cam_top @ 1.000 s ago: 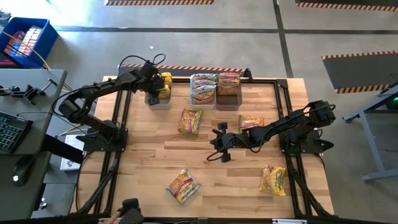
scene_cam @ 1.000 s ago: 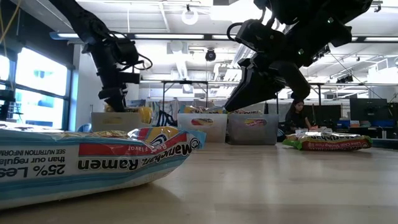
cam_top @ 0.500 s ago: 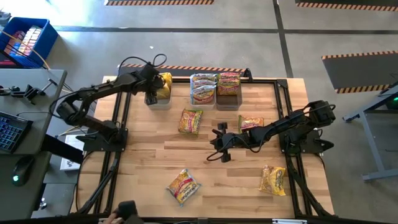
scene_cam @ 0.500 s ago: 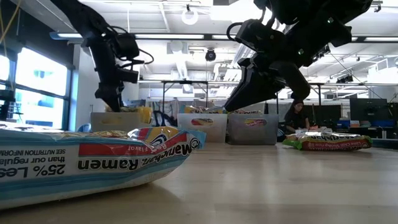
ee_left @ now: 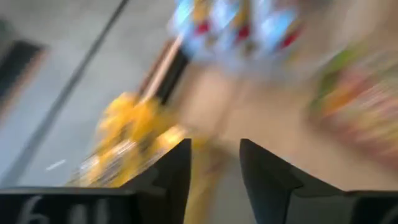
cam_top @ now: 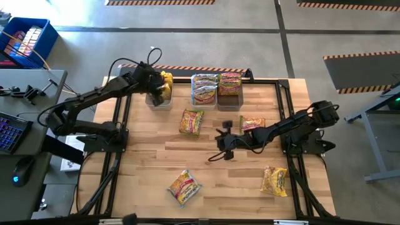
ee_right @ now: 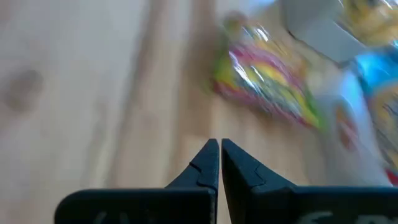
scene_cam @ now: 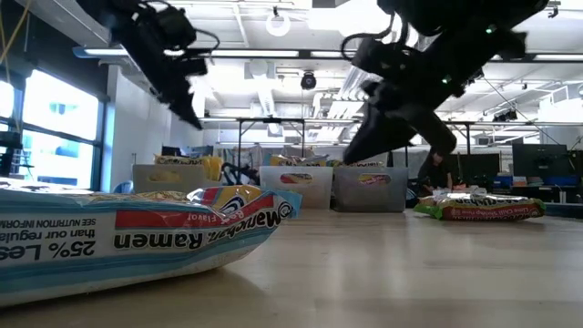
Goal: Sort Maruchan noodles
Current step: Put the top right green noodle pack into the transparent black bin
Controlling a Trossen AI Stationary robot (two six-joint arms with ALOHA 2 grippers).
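On the wooden table (cam_top: 206, 156), your left gripper (cam_top: 157, 95), fingers parted and empty, has lifted off the 11 o'clock bin (cam_top: 160, 100); right gripper (cam_top: 220, 149), pinched shut, has swung toward the loose packet (cam_top: 191, 121).

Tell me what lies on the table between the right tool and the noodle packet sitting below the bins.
Nothing: in the high view only bare wood separates the right tool, shut and empty, from that loose noodle packet.

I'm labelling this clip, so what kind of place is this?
Probably a robotics lab or workshop: a bare concrete floor with hazard-striped tape, a desk with a keyboard, and open ceiling lights.
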